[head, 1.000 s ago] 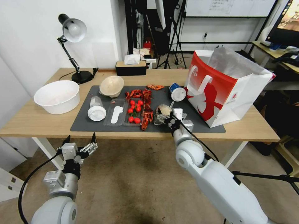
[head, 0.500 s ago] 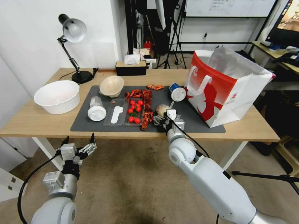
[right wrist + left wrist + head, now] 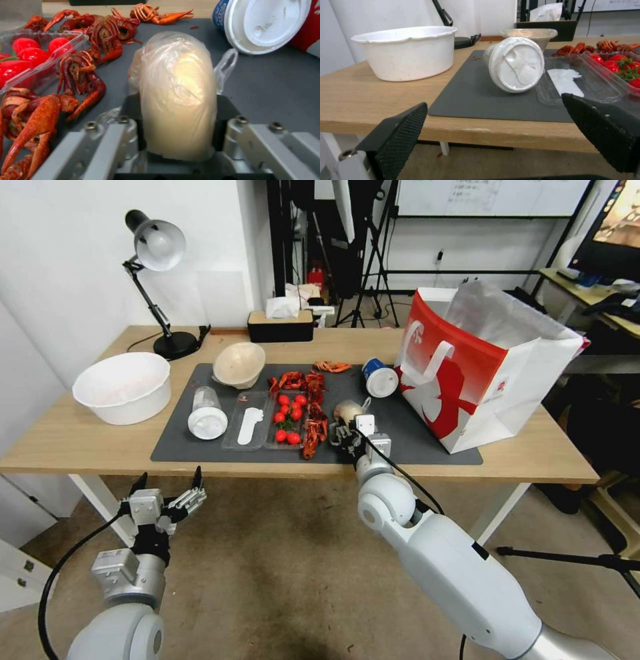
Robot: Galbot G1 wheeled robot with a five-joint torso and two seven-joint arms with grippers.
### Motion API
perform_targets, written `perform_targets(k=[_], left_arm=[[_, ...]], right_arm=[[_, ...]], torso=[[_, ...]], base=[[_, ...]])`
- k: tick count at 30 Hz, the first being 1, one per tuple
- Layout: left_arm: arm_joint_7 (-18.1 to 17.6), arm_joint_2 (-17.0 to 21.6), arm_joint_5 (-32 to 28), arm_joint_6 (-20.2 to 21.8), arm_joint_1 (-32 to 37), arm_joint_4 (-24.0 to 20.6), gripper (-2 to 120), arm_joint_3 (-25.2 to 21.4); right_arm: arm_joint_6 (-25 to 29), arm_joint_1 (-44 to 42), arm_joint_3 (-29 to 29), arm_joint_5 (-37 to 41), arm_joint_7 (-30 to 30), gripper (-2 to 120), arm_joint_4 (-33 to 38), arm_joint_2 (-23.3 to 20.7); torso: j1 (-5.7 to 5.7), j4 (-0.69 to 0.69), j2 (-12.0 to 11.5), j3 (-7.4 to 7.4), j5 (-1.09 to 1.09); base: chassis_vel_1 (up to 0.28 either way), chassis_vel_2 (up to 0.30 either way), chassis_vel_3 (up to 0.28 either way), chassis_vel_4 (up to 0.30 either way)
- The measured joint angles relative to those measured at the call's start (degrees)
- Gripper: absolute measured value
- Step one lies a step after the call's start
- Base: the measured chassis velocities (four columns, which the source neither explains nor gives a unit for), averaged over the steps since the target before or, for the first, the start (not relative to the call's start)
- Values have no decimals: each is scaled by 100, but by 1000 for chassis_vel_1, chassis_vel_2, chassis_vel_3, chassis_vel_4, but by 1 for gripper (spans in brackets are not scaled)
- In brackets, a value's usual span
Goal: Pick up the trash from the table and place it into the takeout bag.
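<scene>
Our right gripper (image 3: 178, 140) clamps a plastic-wrapped tan ball (image 3: 176, 92) on the table's (image 3: 87, 440) mat beside crayfish shells (image 3: 80, 82), its fingertips hidden behind the wrap. Our left gripper (image 3: 506, 135) hangs open in front of the table edge.

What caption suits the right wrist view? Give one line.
Right gripper closed on a plastic-wrapped tan ball above the grey mat, between crayfish shells and a blue-and-white cup.
</scene>
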Motion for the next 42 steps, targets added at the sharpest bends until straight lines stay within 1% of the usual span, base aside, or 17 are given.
perform_targets(k=[3,4,7,19,20,25,30,32,33,34,35,36,37,38,39,40,42], left_arm=[[0,-2,5,-4,5,2,100,1],[0,-2,5,-4,5,2,100,1],[-1,1,6,-5,11,-3,100,-1],[-2,6,6,-6,12,-16,100,-5],[-2,6,8,-6,11,-19,100,-5],[-2,4,8,-6,11,-21,100,-5],[-2,1,17,-5,13,-37,100,-1],[-3,-8,33,-3,17,-46,100,8],[-3,-15,50,-1,17,-52,100,18],[-3,-22,65,-1,18,-56,100,30],[-3,-22,65,-1,18,-56,100,30],[-2,-30,82,0,20,-62,100,39],[-3,-36,92,1,23,-68,100,44],[-3,-36,92,1,23,-68,100,44],[-2,-40,97,1,27,-80,100,48],[-1,-45,106,0,35,-85,100,56],[0,-48,115,1,38,-92,100,67]], right_arm=[[3,-6,1,1,-8,19,8,-13],[3,-6,1,1,-8,19,8,-13],[18,-46,38,13,-10,10,86,-29],[72,-170,226,85,-69,10,590,-179],[107,-182,320,141,-128,10,772,-252],[139,-186,371,174,-188,10,867,-292],[302,-187,545,267,-429,10,1133,-439],[460,-152,762,457,-702,10,1468,-626],[574,-65,1016,643,-863,10,1756,-777],[626,25,1230,891,-1019,10,2028,-925],[626,25,1230,891,-1019,10,2028,-925],[683,190,1591,1158,-1145,10,2263,-1127],[691,347,1871,1375,-1161,10,2407,-1326],[691,347,1871,1375,-1161,10,2407,-1326],[657,466,2037,1504,-1093,9,2477,-1479],[559,614,2284,1573,-926,8,2499,-1692],[445,696,2420,1590,-765,8,2466,-1804]], torso=[[0,0,0,0,0],[0,0,0,0,0],[0,0,0,0,0],[0,0,0,0,0],[0,0,0,0,0],[0,0,0,0,0],[0,0,0,0,0],[0,0,-2,1,5],[0,0,0,-1,-6],[0,-1,-1,0,3],[0,-1,-1,0,3],[0,1,-1,0,0],[0,-1,-1,0,-3],[0,-1,-1,0,-3],[0,1,-1,0,5],[0,-1,-1,0,-1],[0,-1,-1,0,0]], base=[[0,0,0,0],[0,0,0,0],[0,0,0,0],[0,0,0,0],[0,0,0,0],[0,0,0,0],[0,0,0,0],[0,0,0,0],[0,0,0,0],[0,0,0,0],[0,0,0,0],[0,0,0,0],[0,0,0,0],[0,0,0,0],[0,0,0,0],[0,0,0,0],[0,0,0,0]])
